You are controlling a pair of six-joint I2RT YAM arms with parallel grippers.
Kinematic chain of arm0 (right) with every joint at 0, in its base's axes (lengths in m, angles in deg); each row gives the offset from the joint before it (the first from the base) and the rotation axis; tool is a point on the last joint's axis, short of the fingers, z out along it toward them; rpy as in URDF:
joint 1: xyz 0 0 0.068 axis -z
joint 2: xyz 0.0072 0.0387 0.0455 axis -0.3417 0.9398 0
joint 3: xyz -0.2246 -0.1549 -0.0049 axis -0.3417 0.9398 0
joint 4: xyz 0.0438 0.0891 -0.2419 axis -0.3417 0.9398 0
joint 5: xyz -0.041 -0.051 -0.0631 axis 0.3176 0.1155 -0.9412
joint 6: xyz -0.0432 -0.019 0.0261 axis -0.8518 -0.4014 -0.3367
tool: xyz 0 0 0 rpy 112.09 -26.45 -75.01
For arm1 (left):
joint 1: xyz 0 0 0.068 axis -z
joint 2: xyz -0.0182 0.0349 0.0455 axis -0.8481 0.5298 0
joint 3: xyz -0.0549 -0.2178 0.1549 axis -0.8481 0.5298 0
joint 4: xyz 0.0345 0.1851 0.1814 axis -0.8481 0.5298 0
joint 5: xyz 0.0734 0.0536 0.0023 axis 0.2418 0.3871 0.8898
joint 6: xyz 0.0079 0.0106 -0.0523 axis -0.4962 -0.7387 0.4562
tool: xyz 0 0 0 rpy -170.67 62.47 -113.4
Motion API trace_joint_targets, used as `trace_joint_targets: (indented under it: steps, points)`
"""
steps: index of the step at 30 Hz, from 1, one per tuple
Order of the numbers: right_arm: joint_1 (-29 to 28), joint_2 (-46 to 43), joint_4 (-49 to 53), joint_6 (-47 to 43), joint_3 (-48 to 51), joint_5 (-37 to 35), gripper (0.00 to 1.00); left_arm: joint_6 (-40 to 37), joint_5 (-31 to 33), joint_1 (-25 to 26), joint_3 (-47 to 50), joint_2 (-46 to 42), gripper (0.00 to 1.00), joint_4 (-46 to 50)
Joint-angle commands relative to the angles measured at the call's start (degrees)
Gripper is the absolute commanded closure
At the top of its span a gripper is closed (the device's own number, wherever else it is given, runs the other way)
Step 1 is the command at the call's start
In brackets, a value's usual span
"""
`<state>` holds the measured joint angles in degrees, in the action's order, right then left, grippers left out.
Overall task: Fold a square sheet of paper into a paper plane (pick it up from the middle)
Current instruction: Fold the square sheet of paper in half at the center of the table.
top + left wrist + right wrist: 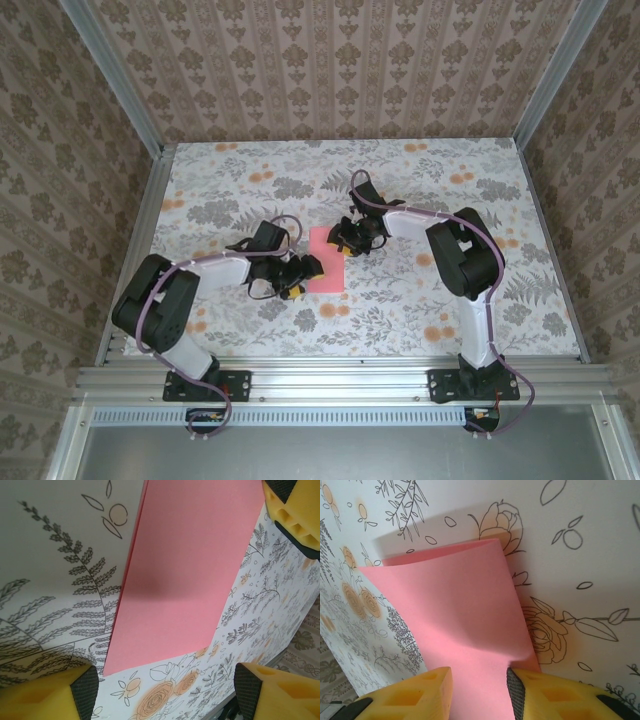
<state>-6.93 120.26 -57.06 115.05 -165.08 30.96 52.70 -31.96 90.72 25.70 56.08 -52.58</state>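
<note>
L gripper (165, 692) is sitting wide open, yellow pads (45, 697) well apart, gripping nothing. It's hanging low over the near end of the pink sheet (185, 575). The sheet's corner is lying just beside one pad; can't tell if touching.

R gripper (480, 700) is standing partly open, jaws over the sheet's far end. Paper is running up btwn the two pads, and one pad (555, 695) is touching it. The gap is narrower than the paper, but it's not clamping.

Sheet is lying mid-table (420, 300) on the floral surface, btwn the two grippers, folded in half. Two layers are showing along one long edge in L wrist view. In R wrist view the top layer is bowing up off the lower one. From the top cam it's reading as a narrow rectangle, long axis running near-to-far, away from the arm bases.
</note>
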Motion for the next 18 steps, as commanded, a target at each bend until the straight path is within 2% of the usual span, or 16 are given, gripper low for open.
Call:
trace_joint_targets:
  steps: [1, 13, 18]
  points:
    - [0.1, 4.1, 4.0, 1.3, 3.3, -4.4, 0.61, -0.6, -0.2, 1.0, -2.2, 2.5, 0.24, 0.4]
    - [0.1, 4.1, 3.7, 1.1, 4.0, -3.8, 0.61, -0.9, 0.0, 1.4, -4.5, 2.9, 0.23, -0.3]
    - [0.0, 4.1, 3.6, 0.7, 4.2, -3.6, 0.61, 0.1, -0.5, 1.3, -3.8, 2.5, 0.23, -3.4]
